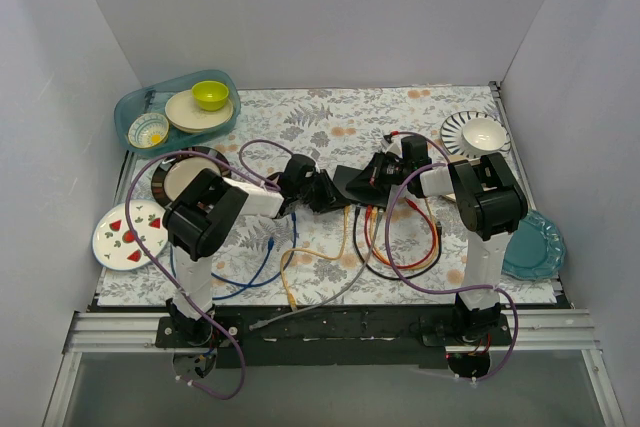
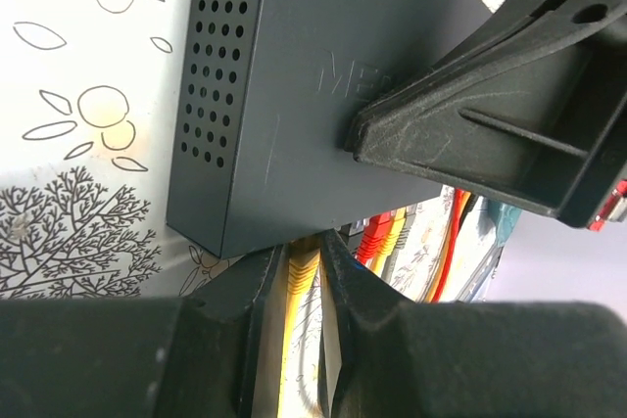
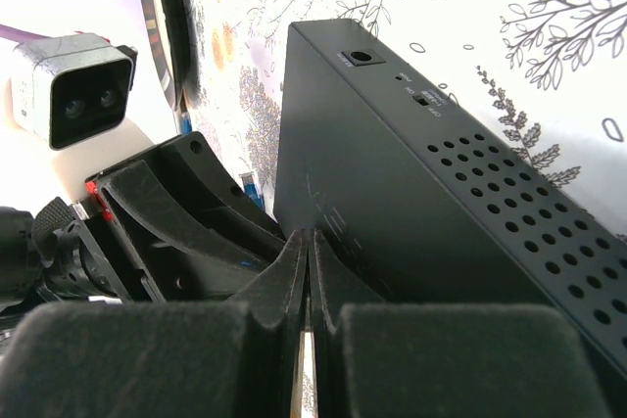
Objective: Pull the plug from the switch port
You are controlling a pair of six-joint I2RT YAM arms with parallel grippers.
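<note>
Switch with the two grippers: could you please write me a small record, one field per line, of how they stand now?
switch: lies on the flowered table, port edge toward the arm bases
left gripper: shut on the yellow plug at the port edge
yellow plug: appears seated in its port, not yet pulled
right gripper: shut, holds nothing, tips pressed on the switch's top
red plug: beside the yellow one, in the same port row

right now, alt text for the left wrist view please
The left gripper pinches a yellow plug at the near edge of the black switch. The shut right gripper rests its tip on the switch's top; red and yellow plugs sit alongside, floral tablecloth beneath.
</note>
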